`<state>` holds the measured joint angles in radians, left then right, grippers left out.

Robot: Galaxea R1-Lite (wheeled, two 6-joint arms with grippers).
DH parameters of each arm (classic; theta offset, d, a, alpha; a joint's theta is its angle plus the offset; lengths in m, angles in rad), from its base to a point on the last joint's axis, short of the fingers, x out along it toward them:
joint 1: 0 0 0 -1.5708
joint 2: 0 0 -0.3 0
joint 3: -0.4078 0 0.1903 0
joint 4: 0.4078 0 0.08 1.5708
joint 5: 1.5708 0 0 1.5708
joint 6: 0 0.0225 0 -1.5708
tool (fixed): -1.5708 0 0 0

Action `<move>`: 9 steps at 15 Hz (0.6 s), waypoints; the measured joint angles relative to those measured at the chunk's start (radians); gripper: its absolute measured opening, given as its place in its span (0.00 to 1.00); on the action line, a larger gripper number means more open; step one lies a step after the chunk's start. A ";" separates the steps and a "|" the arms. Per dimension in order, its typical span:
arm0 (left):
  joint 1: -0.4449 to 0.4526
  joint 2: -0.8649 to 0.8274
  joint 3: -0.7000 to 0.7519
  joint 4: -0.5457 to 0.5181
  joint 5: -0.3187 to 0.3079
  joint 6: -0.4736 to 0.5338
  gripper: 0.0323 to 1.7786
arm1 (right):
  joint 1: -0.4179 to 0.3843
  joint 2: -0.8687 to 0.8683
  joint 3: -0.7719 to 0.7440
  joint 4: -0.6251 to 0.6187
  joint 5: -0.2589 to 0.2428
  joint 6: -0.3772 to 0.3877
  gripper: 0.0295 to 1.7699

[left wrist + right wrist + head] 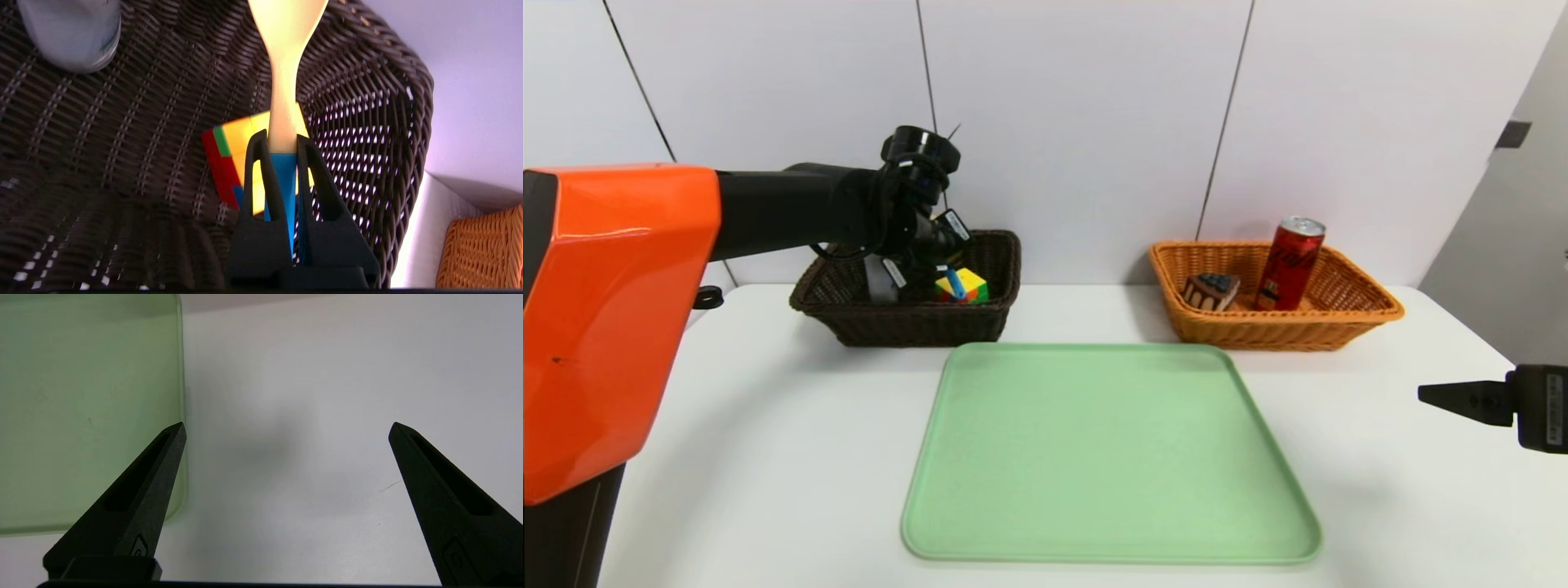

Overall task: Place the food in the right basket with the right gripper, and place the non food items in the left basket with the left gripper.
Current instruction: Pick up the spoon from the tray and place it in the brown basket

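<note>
Left fingers [261, 163] pinch spoon [284, 73] above left basket [122, 143].

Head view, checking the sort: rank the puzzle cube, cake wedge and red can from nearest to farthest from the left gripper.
1. Puzzle cube, in the dark basket, right beside the left gripper, which is shut on the spoon.
2. Cake wedge, left end of the orange basket.
3. Red can, just beyond the cake.

Woven wicker left basket [907, 322], wooden spoon [284, 73], seemingly matt tray [1107, 457].
</note>
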<state>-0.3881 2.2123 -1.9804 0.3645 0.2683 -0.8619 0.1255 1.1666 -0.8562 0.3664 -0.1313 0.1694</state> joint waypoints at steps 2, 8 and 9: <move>0.006 0.011 0.000 -0.008 -0.001 0.000 0.05 | 0.000 0.002 0.001 0.000 0.000 -0.007 0.97; 0.011 0.027 0.000 -0.013 0.001 0.001 0.28 | 0.000 0.010 0.002 0.000 0.000 -0.007 0.97; 0.011 0.027 0.000 -0.017 0.001 0.001 0.36 | 0.000 0.010 0.002 0.000 0.001 -0.007 0.97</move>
<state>-0.3766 2.2398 -1.9804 0.3472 0.2689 -0.8606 0.1255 1.1766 -0.8543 0.3660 -0.1302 0.1619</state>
